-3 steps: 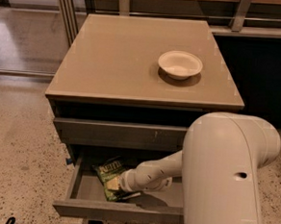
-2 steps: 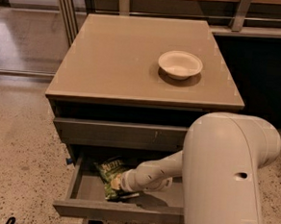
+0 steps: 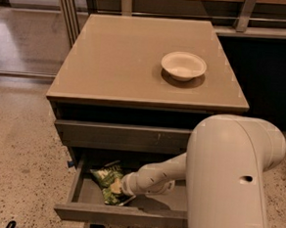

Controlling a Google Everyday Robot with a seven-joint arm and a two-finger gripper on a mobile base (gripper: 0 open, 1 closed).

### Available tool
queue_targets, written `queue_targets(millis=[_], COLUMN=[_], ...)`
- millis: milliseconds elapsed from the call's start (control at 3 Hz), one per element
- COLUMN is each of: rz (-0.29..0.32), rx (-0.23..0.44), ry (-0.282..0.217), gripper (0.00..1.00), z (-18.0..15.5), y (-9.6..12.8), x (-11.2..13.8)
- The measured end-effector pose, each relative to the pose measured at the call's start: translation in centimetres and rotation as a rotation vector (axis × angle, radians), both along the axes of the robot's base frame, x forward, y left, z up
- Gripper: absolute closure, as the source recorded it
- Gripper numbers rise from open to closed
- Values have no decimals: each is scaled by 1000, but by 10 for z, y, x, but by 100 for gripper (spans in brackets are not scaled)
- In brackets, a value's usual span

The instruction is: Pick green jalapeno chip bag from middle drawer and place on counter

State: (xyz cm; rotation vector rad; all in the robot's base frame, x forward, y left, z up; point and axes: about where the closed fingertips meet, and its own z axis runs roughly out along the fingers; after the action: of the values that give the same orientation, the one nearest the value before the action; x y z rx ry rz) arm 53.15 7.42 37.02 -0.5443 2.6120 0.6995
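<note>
The middle drawer (image 3: 121, 215) is pulled open below the cabinet, showing its grey tray. The green jalapeno chip bag (image 3: 108, 180) lies in the drawer's left half, tilted, with its lower right part under the gripper. My gripper (image 3: 126, 192) reaches into the drawer from the right on a white arm and sits at the bag's lower right edge, touching it. The counter (image 3: 122, 60) is the tan top slab above.
A white bowl (image 3: 183, 65) stands on the counter's right side. A closed grey drawer front (image 3: 122, 135) with small pale scratches sits above the open drawer. My large white arm housing (image 3: 231, 181) fills the lower right. Speckled floor lies to the left.
The gripper has closed at the bag's lower edge. The bag has stayed in the drawer.
</note>
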Motion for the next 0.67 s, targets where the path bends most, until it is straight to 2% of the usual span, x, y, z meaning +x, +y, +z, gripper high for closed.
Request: queue_targets(millis=[333, 667], rz=[101, 141], rx=[27, 28], ry=[-13, -74], gripper=[100, 100], z=[18, 62], y=[10, -11], x=[-4, -11])
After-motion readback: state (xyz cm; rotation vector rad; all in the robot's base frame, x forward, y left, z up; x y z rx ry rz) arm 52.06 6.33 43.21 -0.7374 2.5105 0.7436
